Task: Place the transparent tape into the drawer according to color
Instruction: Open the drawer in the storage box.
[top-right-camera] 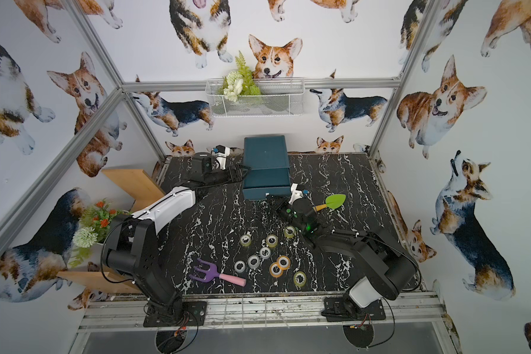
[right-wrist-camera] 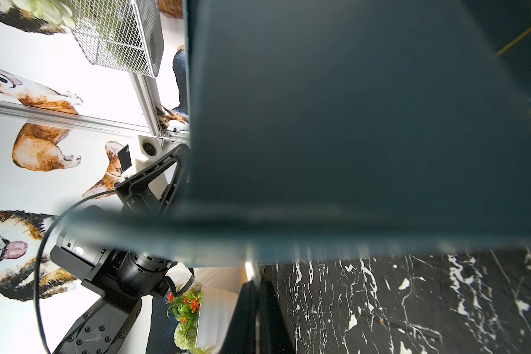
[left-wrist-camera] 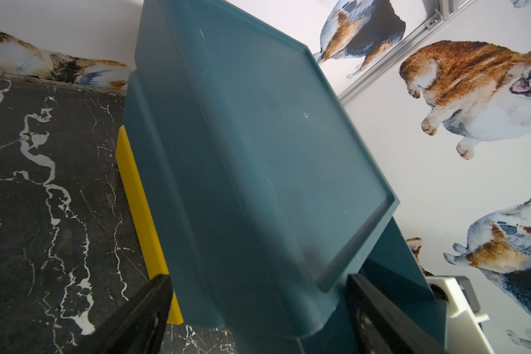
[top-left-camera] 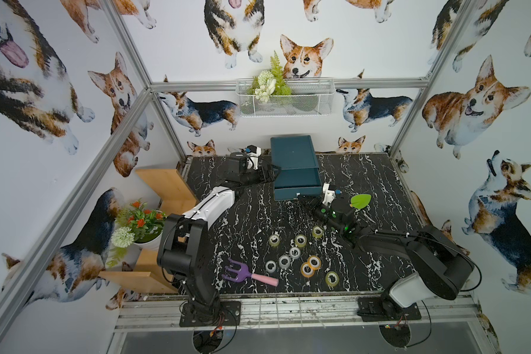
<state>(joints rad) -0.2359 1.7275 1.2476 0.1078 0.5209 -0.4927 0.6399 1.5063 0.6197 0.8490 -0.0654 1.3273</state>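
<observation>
Overhead scene of a black marble table (top-left-camera: 380,171). At 11 o'clock the left gripper (left-wrist-camera: 256,277) stood wide open, its jaws flanking a corner of the teal cabinet (top-left-camera: 292,150) and clamping nothing. The cabinet sat at 12 o'clock, its top drawer (top-left-camera: 298,180) slid out toward 6 o'clock. The transparent tape (top-left-camera: 295,252), nine loose rolls in yellow-green, grey and orange, lay between the centre and 6 o'clock, with none in the drawer.

Just right of centre, the right gripper (top-left-camera: 302,199) was closed at the drawer front, apparently pinching a small pale pull (top-left-camera: 298,194), though a true hold could not be confirmed.

Likely risks: a harder pull could drag the unclamped cabinet or free the drawer entirely. The right arm, lying near one yellow-green roll (top-left-camera: 318,232), could knock it.
</observation>
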